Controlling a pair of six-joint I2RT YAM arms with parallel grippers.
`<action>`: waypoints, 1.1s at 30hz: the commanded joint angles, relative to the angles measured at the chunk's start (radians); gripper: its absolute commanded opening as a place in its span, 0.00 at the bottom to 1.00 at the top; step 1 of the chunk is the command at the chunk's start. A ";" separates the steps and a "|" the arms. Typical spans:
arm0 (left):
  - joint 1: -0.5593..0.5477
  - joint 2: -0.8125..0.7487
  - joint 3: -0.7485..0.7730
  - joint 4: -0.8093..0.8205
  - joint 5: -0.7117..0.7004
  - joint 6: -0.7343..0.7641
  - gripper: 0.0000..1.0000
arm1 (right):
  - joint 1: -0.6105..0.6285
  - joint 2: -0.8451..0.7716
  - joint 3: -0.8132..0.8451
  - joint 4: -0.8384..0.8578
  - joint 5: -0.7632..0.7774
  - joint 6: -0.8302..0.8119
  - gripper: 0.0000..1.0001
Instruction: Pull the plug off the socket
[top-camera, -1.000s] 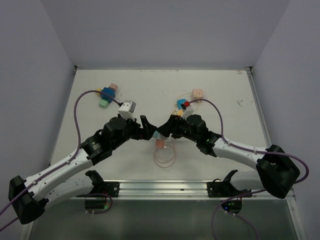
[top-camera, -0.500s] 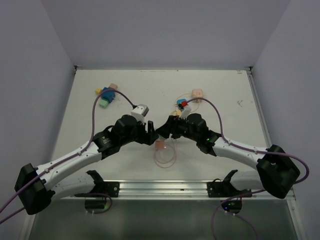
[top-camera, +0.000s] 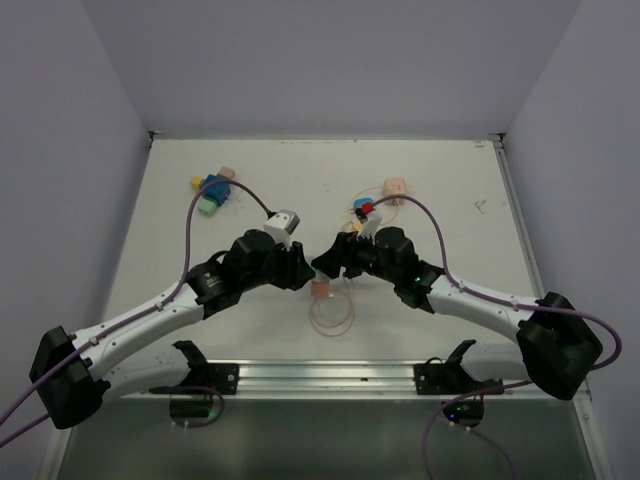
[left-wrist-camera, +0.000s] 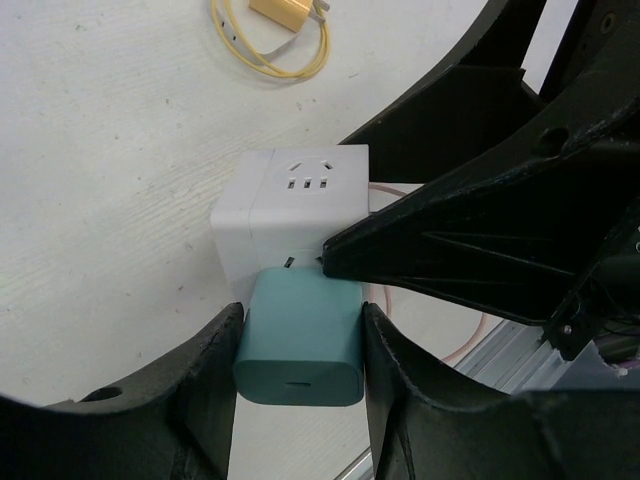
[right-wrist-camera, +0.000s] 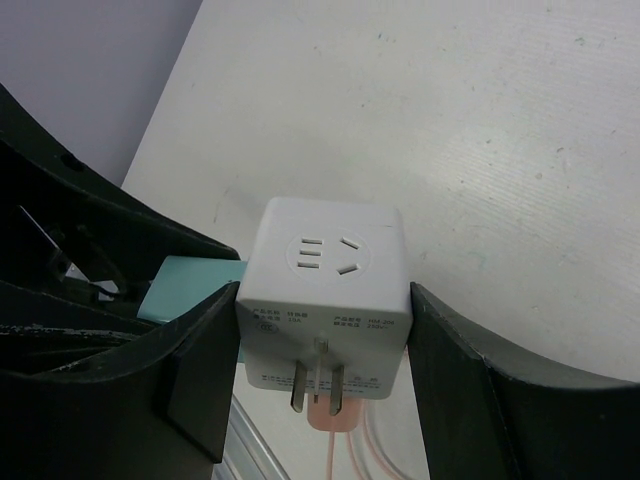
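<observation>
The socket (right-wrist-camera: 325, 290) is a white cube adapter held off the table, with my right gripper (right-wrist-camera: 325, 335) shut on its two sides and its metal prongs pointing at the camera. The plug (left-wrist-camera: 300, 335) is a teal charger block seated in one face of the socket (left-wrist-camera: 290, 205). My left gripper (left-wrist-camera: 300, 345) is shut on the plug, and both fingers (left-wrist-camera: 215, 360) press its sides. In the top view the left gripper (top-camera: 300, 268) and right gripper (top-camera: 328, 262) meet at the table's middle and hide plug and socket.
A pink plug (top-camera: 322, 290) with a coiled pink cable (top-camera: 330, 315) is plugged into the white socket. Blue and green adapters (top-camera: 212, 192) sit at the back left. A pink socket (top-camera: 396, 186) and a yellow cable (left-wrist-camera: 270, 60) lie at the back right. A metal rail (top-camera: 330, 375) runs along the near edge.
My left arm has come down a little beside the right gripper, and its jaws have closed from wide open onto the teal plug. The right arm has held still.
</observation>
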 joint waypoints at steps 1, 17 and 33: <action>0.000 -0.057 0.056 -0.013 -0.043 -0.018 0.00 | -0.024 -0.027 0.012 -0.019 0.093 -0.066 0.00; 0.000 -0.164 0.075 -0.112 -0.052 -0.059 0.00 | -0.243 -0.051 -0.076 -0.097 0.108 -0.099 0.00; 0.000 -0.124 0.193 -0.186 -0.195 -0.058 0.00 | -0.263 -0.152 -0.045 -0.226 0.177 -0.090 0.00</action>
